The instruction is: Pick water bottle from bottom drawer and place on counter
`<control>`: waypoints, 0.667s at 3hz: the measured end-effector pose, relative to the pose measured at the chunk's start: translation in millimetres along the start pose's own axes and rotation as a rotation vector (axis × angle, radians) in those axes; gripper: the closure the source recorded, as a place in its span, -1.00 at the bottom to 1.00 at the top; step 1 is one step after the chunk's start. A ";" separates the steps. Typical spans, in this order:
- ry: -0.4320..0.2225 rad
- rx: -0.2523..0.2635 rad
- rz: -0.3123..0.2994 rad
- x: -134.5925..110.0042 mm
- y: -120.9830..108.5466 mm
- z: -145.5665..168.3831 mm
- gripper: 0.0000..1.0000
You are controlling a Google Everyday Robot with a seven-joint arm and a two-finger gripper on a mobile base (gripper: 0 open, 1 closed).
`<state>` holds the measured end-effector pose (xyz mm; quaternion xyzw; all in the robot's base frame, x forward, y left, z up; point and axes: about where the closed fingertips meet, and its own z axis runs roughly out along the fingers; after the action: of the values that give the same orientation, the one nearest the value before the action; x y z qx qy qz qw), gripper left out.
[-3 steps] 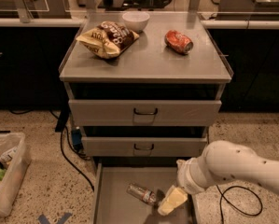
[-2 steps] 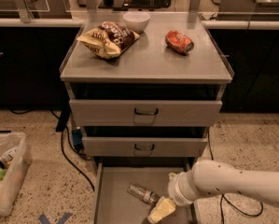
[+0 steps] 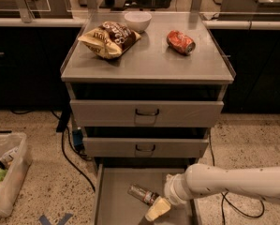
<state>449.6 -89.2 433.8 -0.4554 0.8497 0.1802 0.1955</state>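
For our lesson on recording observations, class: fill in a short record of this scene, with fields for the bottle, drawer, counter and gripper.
water bottle: lying on its side in the bottom drawer
bottom drawer: pulled open
counter: holds chip bag, white bowl, crushed red can; no bottle
gripper: low over the drawer, just right of the bottle; contact unclear

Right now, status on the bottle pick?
End effector low in open bottom drawer, beside bottle. Bottle lying on drawer floor, not lifted. Counter holds bag, bowl, can.
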 end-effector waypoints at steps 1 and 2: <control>0.018 0.018 0.050 13.1 -28.7 49.9 -1.00; 0.018 0.017 0.050 13.2 -28.8 50.1 -1.00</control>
<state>475.6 -89.2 380.5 -0.4340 0.8640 0.1734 0.1872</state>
